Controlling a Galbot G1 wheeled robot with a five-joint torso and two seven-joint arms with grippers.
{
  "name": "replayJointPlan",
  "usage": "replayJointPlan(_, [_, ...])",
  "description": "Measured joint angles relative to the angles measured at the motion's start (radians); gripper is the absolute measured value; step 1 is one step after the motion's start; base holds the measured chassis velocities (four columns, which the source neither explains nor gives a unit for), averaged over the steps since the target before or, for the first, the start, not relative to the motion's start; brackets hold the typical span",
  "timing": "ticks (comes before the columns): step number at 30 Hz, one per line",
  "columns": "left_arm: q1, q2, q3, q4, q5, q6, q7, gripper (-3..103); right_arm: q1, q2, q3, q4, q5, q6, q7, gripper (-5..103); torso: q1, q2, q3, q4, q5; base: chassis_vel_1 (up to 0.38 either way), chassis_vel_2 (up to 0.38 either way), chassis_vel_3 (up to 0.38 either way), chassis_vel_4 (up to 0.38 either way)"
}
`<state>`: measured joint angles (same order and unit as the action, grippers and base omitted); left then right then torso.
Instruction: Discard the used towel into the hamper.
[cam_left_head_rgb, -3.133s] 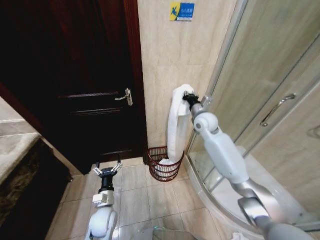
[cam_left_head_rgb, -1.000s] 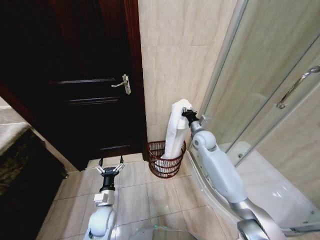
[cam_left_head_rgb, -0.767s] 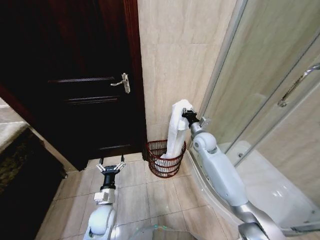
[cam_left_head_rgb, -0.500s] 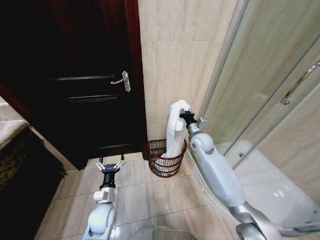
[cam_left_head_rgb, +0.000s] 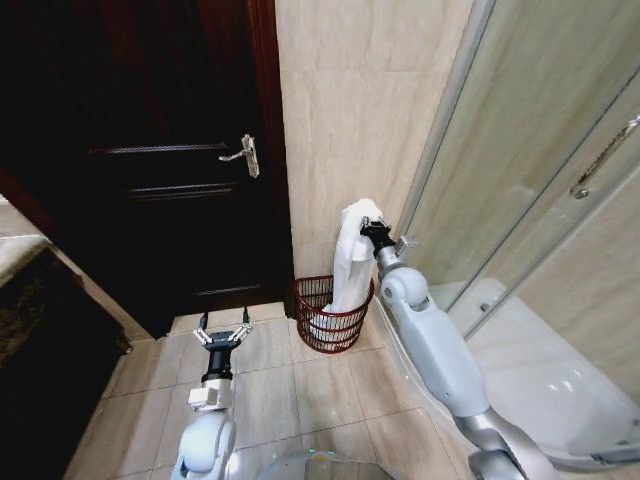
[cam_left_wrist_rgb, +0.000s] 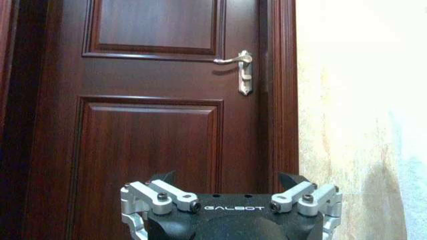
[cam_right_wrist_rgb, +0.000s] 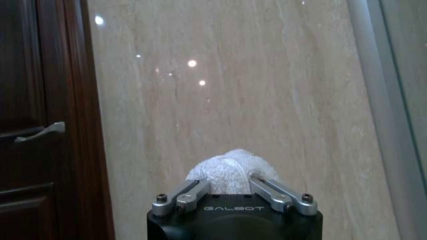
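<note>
A white towel (cam_left_head_rgb: 352, 258) hangs in a long fold from my right gripper (cam_left_head_rgb: 365, 228), which is shut on its top end. Its lower end rests inside the hamper (cam_left_head_rgb: 330, 318), a small round reddish-brown wire basket on the floor against the beige wall. In the right wrist view the towel (cam_right_wrist_rgb: 227, 172) bulges between the two fingers (cam_right_wrist_rgb: 189, 195) of the right gripper (cam_right_wrist_rgb: 230, 186). My left gripper (cam_left_head_rgb: 222, 331) is open, low over the floor tiles left of the hamper. The left wrist view shows the left gripper (cam_left_wrist_rgb: 230, 192) spread wide, facing the door.
A dark wooden door (cam_left_head_rgb: 170, 170) with a metal lever handle (cam_left_head_rgb: 244, 154) stands left of the hamper. A glass shower enclosure (cam_left_head_rgb: 540, 180) with a curved white base (cam_left_head_rgb: 520, 390) stands on the right. A dark counter (cam_left_head_rgb: 25, 300) sits at the left edge.
The head camera has shifted slightly. My right gripper has come down a little with the towel, and more of the towel has settled into the hamper. The left arm stays put.
</note>
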<state>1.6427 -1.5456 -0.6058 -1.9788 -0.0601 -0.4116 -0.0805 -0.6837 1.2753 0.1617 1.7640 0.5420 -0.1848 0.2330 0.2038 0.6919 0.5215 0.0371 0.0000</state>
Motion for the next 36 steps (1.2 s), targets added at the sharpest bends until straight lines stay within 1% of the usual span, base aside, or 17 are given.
replayJointPlan(6, [0.018, -0.001, -0.008, -0.013, -0.001, -0.005, 0.000, 100, 0.002, 0.008, 0.000, -0.002, 0.000, -0.001, -0.002, 7, -0.011, -0.028, -0.017, 0.0001, 0.0000, 0.000, 0.000, 0.000, 0.000])
replayJointPlan(7, [0.018, -0.001, -0.008, -0.013, -0.001, -0.005, 0.000, 100, 0.002, 0.008, 0.000, -0.002, 0.000, -0.001, -0.002, 7, -0.011, -0.028, -0.017, 0.0001, 0.0000, 0.000, 0.000, 0.000, 0.000])
replayJointPlan(11, [0.017, 0.000, -0.010, -0.013, -0.002, -0.007, 0.000, 100, 0.004, 0.005, 0.002, -0.009, 0.000, -0.001, -0.004, 7, -0.021, -0.051, -0.030, -0.0001, 0.0001, 0.000, 0.000, 0.000, 0.000])
replayJointPlan(17, [0.014, 0.000, -0.009, -0.013, -0.002, -0.007, 0.001, 100, 0.011, 0.002, 0.003, -0.016, 0.003, -0.001, -0.006, 7, -0.030, -0.073, -0.044, 0.0000, 0.0000, 0.000, 0.000, 0.000, 0.000])
replayJointPlan(20, [0.011, 0.002, -0.008, -0.009, -0.002, -0.007, 0.003, 100, 0.011, 0.002, 0.005, -0.020, 0.003, -0.001, -0.010, 7, -0.033, -0.083, -0.049, 0.0000, 0.0000, 0.000, 0.000, 0.000, 0.000])
replayJointPlan(21, [0.008, 0.005, -0.008, -0.004, -0.002, -0.007, 0.004, 100, 0.011, 0.004, 0.008, -0.024, 0.002, -0.001, -0.012, 7, -0.038, -0.094, -0.056, 0.0000, 0.0000, 0.000, 0.000, 0.000, 0.000])
replayJointPlan(22, [0.008, 0.005, -0.008, -0.004, -0.002, -0.007, 0.004, 100, 0.011, 0.004, 0.008, -0.024, 0.002, -0.001, -0.012, 7, -0.038, -0.094, -0.056, 0.0000, 0.0000, 0.000, 0.000, 0.000, 0.000])
replayJointPlan(26, [0.003, 0.008, -0.008, 0.001, -0.002, -0.007, 0.005, 100, 0.012, 0.007, 0.009, -0.030, 0.000, 0.000, -0.018, 7, -0.048, -0.116, -0.068, 0.0000, 0.0000, 0.000, 0.000, 0.000, 0.000])
replayJointPlan(27, [0.003, 0.008, -0.008, 0.001, -0.002, -0.007, 0.005, 100, 0.012, 0.007, 0.009, -0.030, 0.000, 0.000, -0.018, 7, -0.048, -0.116, -0.068, 0.0000, 0.0000, 0.000, 0.000, 0.000, 0.000])
replayJointPlan(30, [0.000, 0.008, -0.008, 0.008, -0.002, -0.009, 0.005, 100, 0.011, 0.009, 0.009, -0.032, -0.005, 0.000, -0.021, 7, -0.054, -0.133, -0.078, 0.0000, 0.0000, 0.000, 0.000, 0.000, 0.000])
replayJointPlan(32, [0.000, 0.008, -0.008, 0.008, -0.002, -0.010, 0.005, 100, 0.011, 0.009, 0.009, -0.032, -0.005, 0.000, -0.021, 7, -0.055, -0.133, -0.079, 0.0000, 0.0000, 0.000, 0.000, 0.000, 0.000])
replayJointPlan(36, [0.000, 0.005, -0.008, 0.014, -0.002, -0.018, 0.005, 100, 0.007, 0.009, 0.008, -0.033, -0.010, 0.000, -0.024, 7, -0.063, -0.154, -0.091, 0.0000, 0.0000, 0.000, 0.000, 0.000, 0.000])
